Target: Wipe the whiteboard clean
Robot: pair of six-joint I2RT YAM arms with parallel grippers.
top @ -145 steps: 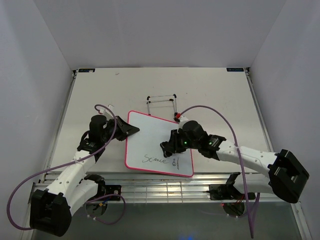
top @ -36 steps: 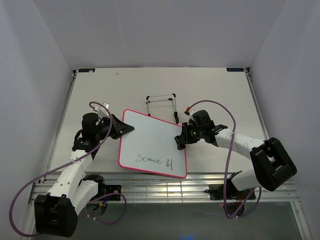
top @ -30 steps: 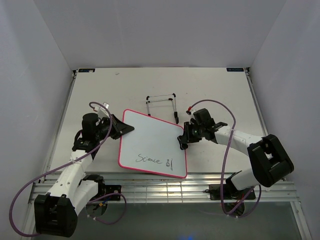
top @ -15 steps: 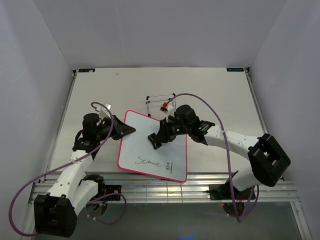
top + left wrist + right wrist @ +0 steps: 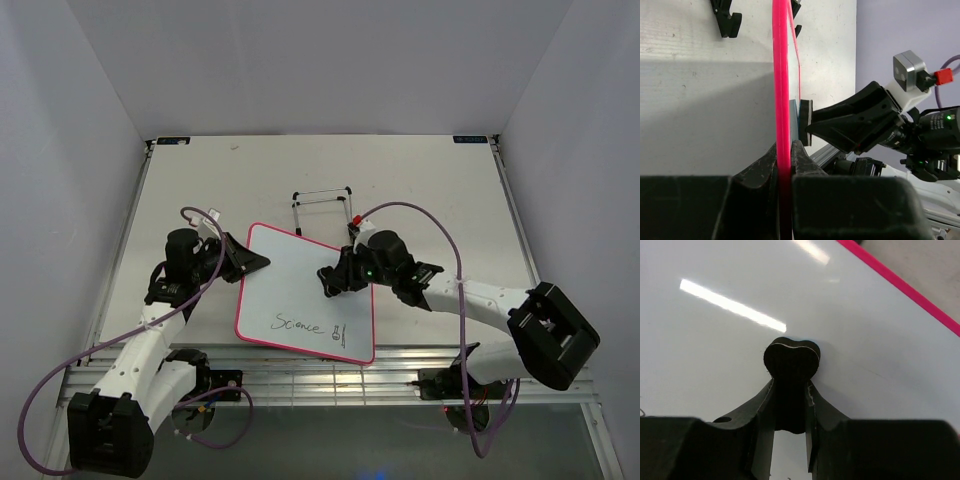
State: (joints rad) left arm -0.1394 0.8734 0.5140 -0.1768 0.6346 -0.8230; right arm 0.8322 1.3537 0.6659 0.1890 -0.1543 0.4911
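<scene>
Left end effector (image 5: pixel 784 150) pinched shut on whiteboard (image 5: pixel 295 290), right end effector (image 5: pixel 790 390) tight around eraser (image 5: pixel 791 357) against it.

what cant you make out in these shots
- Top view: the doodle after "Science" is too small to make out in detail.
- Top view: the eraser blends into the right gripper holding it.
- Left wrist view: the whiteboard is edge-on, its writing unseen.
- Right wrist view: the writing is mostly out of frame.

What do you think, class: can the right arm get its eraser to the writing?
Probably yes. The right gripper holds the eraser on the whiteboard, and only bare board lies between it and the writing. The left gripper clamps the board's left edge, clear of that path.
</scene>
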